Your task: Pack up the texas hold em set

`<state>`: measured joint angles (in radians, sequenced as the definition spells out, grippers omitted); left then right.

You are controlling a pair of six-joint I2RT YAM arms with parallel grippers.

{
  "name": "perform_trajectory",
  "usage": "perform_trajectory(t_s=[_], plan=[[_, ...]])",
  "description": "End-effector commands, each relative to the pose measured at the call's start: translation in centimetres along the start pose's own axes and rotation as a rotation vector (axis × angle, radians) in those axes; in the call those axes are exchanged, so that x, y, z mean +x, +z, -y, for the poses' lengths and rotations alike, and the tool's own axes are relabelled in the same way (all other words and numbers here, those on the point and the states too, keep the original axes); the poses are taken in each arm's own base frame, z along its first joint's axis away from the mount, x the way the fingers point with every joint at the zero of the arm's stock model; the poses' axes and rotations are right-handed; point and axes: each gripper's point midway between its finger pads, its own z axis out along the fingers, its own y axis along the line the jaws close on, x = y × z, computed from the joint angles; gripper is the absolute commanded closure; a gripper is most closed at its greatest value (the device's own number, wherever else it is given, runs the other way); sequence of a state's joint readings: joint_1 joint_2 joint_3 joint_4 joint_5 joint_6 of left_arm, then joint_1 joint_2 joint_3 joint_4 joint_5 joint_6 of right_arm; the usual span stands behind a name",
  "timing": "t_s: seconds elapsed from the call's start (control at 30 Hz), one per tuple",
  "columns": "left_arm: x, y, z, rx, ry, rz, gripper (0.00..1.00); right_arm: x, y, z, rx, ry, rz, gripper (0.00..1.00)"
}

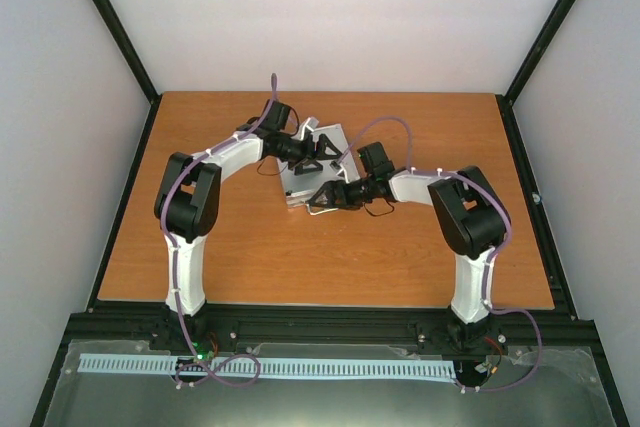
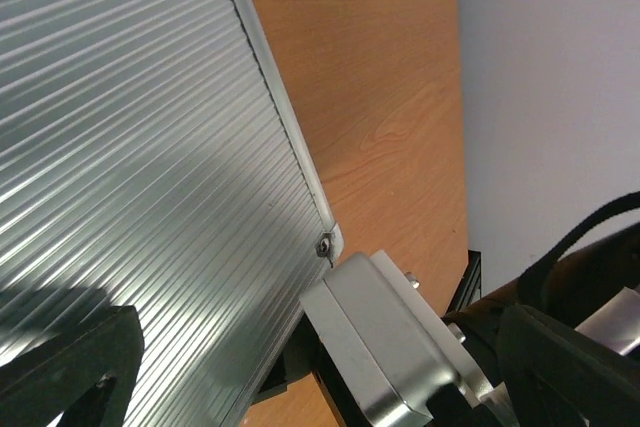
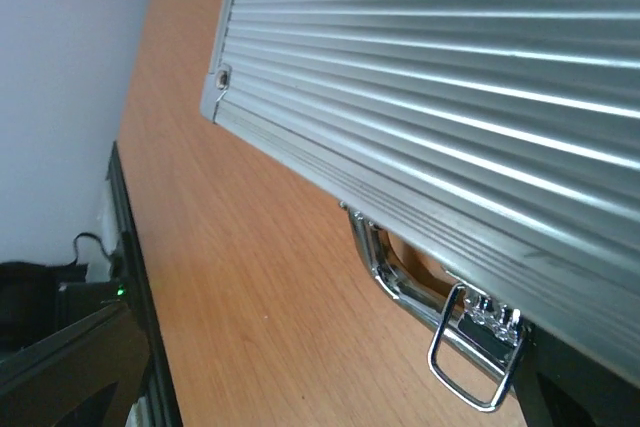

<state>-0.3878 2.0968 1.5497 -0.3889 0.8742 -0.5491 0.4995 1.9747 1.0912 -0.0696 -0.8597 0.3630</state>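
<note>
**Task item.** The silver case (image 1: 338,139) lies shut and flat on the worktop (image 1: 400,247), its ribbed lid facing up. It sits directly beneath both claws.

**Left claw** (image 1: 318,154). It hangs over the far part of the lid. In my left wrist view the ribbed lid runs under the claw and off to one side. One black finger (image 2: 60,367) sits at the extreme lower corner of that view, well away from the centre. I read the jaws as spread wide and closed on nothing.

**Right claw** (image 1: 322,195). It hangs over the near edge of the case. Its jaws are fully apart and empty, with one finger (image 3: 60,372) low at the corner of the wrist view. The lid passes above and beside the claw. Just below that edge, the chrome handle (image 3: 392,269) and a wire latch loop (image 3: 475,352) project from the side of the case over bare wood.

**Surroundings.** The two claws are close together over the same case. From the left wrist, a silver metal block (image 2: 385,347) stands just past the riveted corner (image 2: 325,244) of the lid, with dark hardware and a cable loop beside it. I cannot identify the block. A black frame rail (image 3: 140,297) borders the worktop beyond the right claw.
</note>
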Motion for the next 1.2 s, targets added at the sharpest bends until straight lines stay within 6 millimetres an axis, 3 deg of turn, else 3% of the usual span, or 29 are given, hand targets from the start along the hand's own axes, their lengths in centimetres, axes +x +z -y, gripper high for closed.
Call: perform_trajectory(t_s=[0.0, 0.23, 0.77, 1.0, 1.17], plan=[[2.0, 0.9, -1.4, -0.036, -0.048, -0.056, 0.00, 9.6, 2.7, 3.7, -0.047, 0.266, -0.301, 0.00], [2.2, 1.2, -2.1, -0.048, -0.058, -0.064, 0.00, 10.3, 2.5, 3.4, -0.141, 0.301, -0.340, 0.00], [2.6, 1.8, -3.3, -0.061, -0.070, -0.079, 0.00, 7.6, 2.2, 1.8, -0.190, 0.260, -0.321, 0.00], [2.6, 1.8, -3.2, -0.061, -0.063, -0.079, 0.00, 7.2, -0.4, 0.0, -0.107, 0.198, -0.287, 0.01], [2.5, 1.8, -3.3, -0.066, -0.058, -0.080, 0.00, 5.7, -2.2, -1.8, -0.054, 0.143, -0.226, 0.00]])
